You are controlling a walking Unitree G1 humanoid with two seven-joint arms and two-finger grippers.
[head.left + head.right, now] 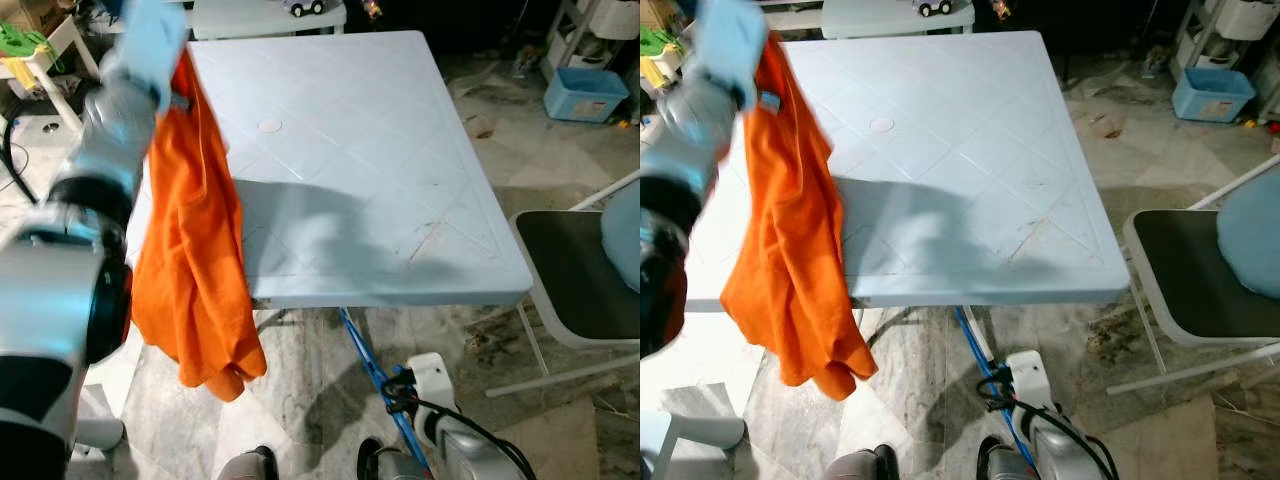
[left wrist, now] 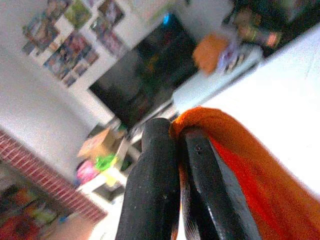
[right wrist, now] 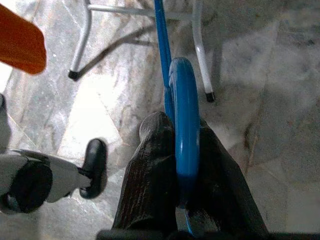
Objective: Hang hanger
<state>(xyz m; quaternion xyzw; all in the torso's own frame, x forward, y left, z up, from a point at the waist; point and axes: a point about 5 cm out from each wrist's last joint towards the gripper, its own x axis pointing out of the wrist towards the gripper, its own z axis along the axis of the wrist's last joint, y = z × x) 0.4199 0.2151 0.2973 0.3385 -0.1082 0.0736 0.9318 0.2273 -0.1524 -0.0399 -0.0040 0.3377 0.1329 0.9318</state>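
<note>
Left claw point(image 2: 177, 165): raised at about 10 o'clock of the head view, fingers pressed together on the top edge of an orange garment point(image 1: 195, 250); cloth bunched between the two black fingers. The garment hangs free from the pinch, draping down past the near-left edge of the counter point(image 1: 340, 170), its lower hem dangling above the floor.

Counter: pale plastic top with moulded diagonal lines and a round plug near its middle; nothing lies on it apart from the robot's shadow. A second small counter with a toy car point(image 1: 305, 7) stands beyond it at 12 o'clock.

Right claw point(image 3: 177, 165): low, at about 6 o'clock, below the near counter edge; fingers clamped on a blue hanger point(image 3: 182, 115), gripping a flat curved section. The straight blue bar point(image 1: 372, 370) of the hanger runs up toward the underside of the counter.

Chair point(image 1: 575, 275): dark seat, white frame, at 3 o'clock. Blue bin point(image 1: 585, 93) on the marble floor at 1 o'clock.

Task status, judged: both items are picked up, one per claw, but they are well apart; the garment is not on the hanger. No rail or hook to hang from can be made out. Left to do: thread the hanger into the garment, then hang it
</note>
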